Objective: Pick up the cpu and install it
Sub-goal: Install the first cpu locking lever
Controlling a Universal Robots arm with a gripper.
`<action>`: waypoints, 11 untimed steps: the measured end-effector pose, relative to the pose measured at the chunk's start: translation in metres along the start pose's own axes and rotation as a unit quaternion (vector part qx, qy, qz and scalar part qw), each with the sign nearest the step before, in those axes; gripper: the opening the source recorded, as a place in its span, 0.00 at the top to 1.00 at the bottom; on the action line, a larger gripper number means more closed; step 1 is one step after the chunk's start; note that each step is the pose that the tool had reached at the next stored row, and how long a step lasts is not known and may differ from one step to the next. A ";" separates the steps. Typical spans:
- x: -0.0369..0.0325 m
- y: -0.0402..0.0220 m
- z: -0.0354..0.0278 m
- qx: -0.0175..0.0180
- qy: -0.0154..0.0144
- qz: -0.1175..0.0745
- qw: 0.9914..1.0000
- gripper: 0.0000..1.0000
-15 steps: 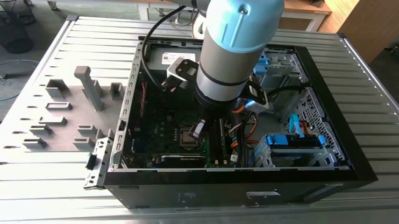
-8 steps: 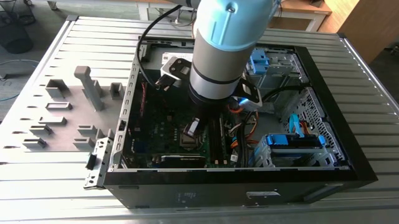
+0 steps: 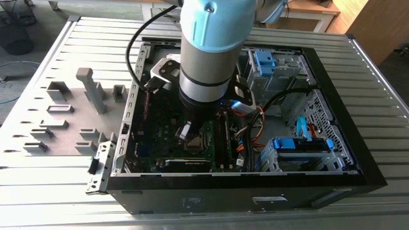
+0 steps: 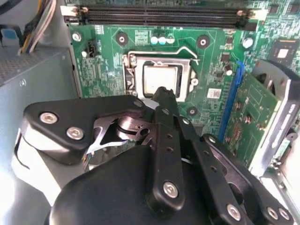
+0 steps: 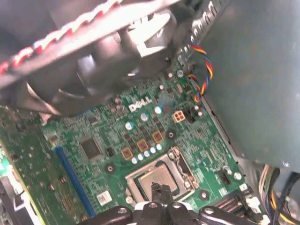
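The cpu (image 4: 159, 77) is a small square chip with a silvery top. It lies flat inside the metal-framed socket (image 4: 131, 70) on the green motherboard, with the socket's lid open. It also appears in the first wrist view as the cpu (image 5: 154, 177). My gripper (image 4: 164, 95) hangs just over the cpu's near edge, its black fingertips pressed together with nothing between them. The same gripper (image 5: 161, 191) shows above the chip. In the exterior view the gripper (image 3: 190, 134) reaches down into the open computer case (image 3: 345, 143), over the socket.
Memory slots (image 4: 164, 16), an upright expansion card (image 4: 255, 117), a black fan (image 5: 117, 51) and the grey power supply box (image 5: 253, 79) ring the socket. Loose cables (image 3: 255, 129) and blue drive cages (image 3: 300, 143) fill the case's right side. A grey fixture board (image 3: 70, 115) lies on the exterior view's left.
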State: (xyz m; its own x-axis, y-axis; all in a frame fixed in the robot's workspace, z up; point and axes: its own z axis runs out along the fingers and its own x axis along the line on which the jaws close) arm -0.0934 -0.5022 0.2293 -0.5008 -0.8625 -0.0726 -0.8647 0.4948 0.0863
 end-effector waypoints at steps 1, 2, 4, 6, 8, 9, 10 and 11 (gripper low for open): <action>-0.0001 0.0001 -0.0016 0.000 0.000 0.000 1.000 0.89; -0.0003 0.0004 -0.0046 0.000 0.000 0.000 1.000 0.89; -0.0009 0.0010 -0.0121 0.000 0.000 0.000 1.000 0.89; -0.0014 0.0017 -0.0190 0.000 0.000 0.000 1.000 0.89; -0.0019 0.0023 -0.0266 0.000 0.000 0.000 1.000 0.89; -0.0022 0.0026 -0.0302 0.000 0.000 0.000 1.000 0.89; -0.0024 0.0028 -0.0324 0.000 0.000 0.000 1.000 0.89; -0.0023 0.0028 -0.0325 0.000 0.000 0.000 1.000 0.89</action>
State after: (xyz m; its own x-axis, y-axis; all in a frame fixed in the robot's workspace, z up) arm -0.0934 -0.5022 0.2620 -0.5007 -0.8625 -0.0731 -0.8648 0.4947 0.0860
